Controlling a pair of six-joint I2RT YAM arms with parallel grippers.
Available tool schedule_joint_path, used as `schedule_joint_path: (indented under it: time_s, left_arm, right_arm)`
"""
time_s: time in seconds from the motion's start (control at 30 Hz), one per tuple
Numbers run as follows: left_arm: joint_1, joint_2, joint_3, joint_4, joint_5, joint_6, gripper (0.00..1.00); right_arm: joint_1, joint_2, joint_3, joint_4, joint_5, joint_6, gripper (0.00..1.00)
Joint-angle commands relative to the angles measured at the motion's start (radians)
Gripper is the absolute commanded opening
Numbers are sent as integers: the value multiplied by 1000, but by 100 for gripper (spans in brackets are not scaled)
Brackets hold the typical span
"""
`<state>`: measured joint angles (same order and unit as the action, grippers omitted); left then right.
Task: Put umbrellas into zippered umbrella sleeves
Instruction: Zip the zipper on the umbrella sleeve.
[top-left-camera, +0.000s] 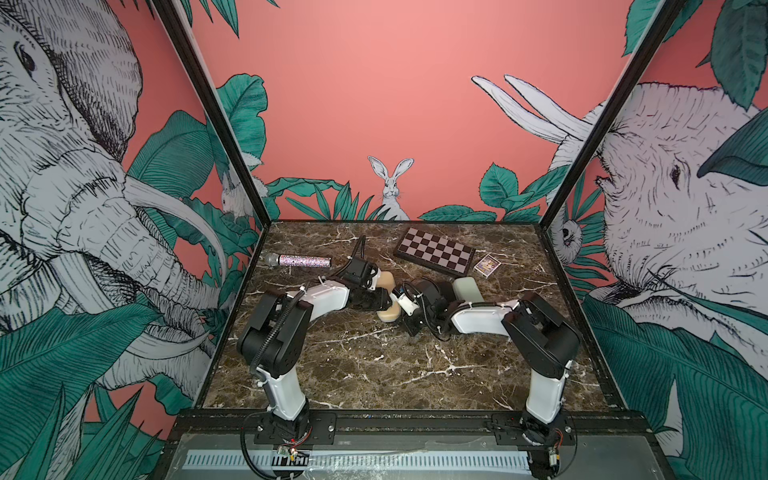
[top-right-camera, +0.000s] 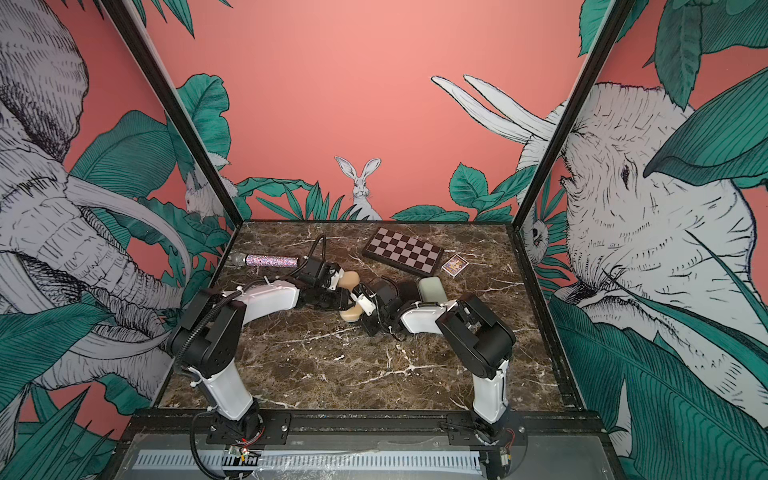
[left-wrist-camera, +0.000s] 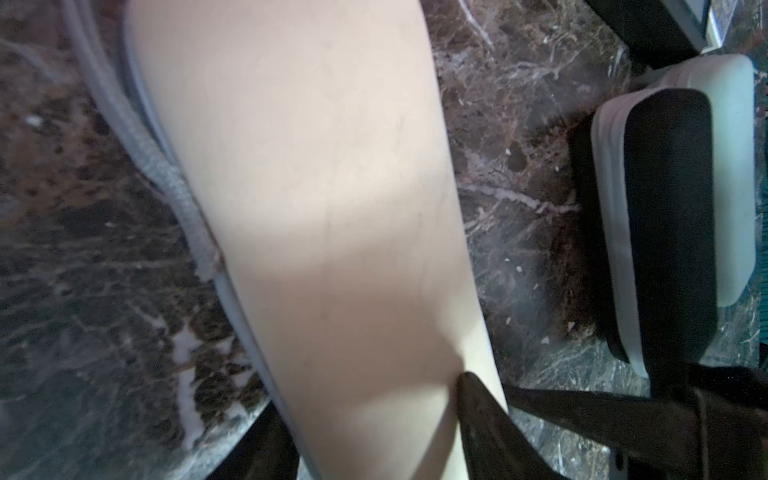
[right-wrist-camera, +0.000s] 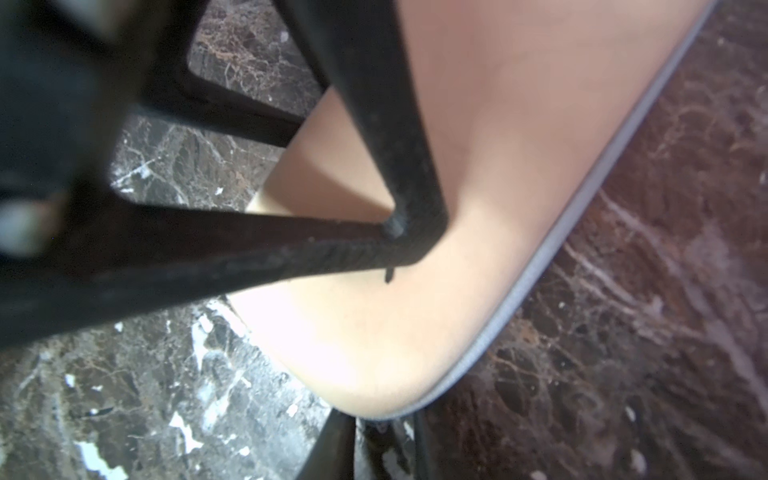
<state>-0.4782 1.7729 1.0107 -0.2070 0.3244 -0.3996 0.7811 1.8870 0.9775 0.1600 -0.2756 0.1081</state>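
At the far left of the marble table (top-left-camera: 374, 365) lies a glittery microphone (top-left-camera: 305, 261), well apart from the arms.

Next comes the left gripper (top-left-camera: 376, 297), reaching in over the middle of the beige sleeve (top-left-camera: 388, 314). In both top views this sleeve runs from back to front, and its two rounded ends show on either side of the black jaws. In the left wrist view the beige sleeve (left-wrist-camera: 311, 187) fills the middle of the picture and passes between the fingers (left-wrist-camera: 478, 415). One finger sits against the edge with the grey zip band and the other presses on the sleeve's smooth face. The left gripper (left-wrist-camera: 370, 399) is still part open around the sleeve.

In the right wrist view the beige sleeve (right-wrist-camera: 519, 145) lies on the table with the left arm's fingertip pressed on it. The right gripper (right-wrist-camera: 380, 432) is just below the sleeve's near rounded end. Only slivers of its fingers show at the picture's edge, but its jaws are nearly closed.

Further right, the black sleeve (left-wrist-camera: 665, 208) stands just beside the pale mint sleeve (top-left-camera: 467, 289), both apart from either gripper.

Behind them lie a chequered board box (top-left-camera: 434, 250) and a small card pack (top-left-camera: 487, 264).
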Motion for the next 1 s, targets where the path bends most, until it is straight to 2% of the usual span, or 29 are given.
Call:
schedule_joint_path:
  time_s: [0.0,0.13,0.3,0.47,0.7,0.77,0.87,0.97]
  left_arm:
    - [-10,59,-54,-117,-30,22,57]
    - [-10,62,-50,-123,-26,28,56]
    - [-10,68,-53,-133,-22,36,51]
    - [-10,78,-55,-132,-11,41,47]
    - [-10,99,-61,-132,-4,42,45]
    - [-10,102,-55,-139,-13,47,45]
    - [-5,102,-37,-157,-29,61,45]
    - [2,82,-4,-182,-27,84,50]
  right_arm:
    - [-1,28,22,64,2,4,16]
    - [-24,16,9,51,48,-8,0]
    - [-83,16,53,-27,149,-31,0]
    - [-96,41,121,-86,204,-22,0]
    - [-100,80,214,-220,438,-2,0]
    - [-97,64,206,-234,465,5,0]
    - [-90,38,187,-258,448,7,0]
    - [-62,18,156,-238,340,7,0]
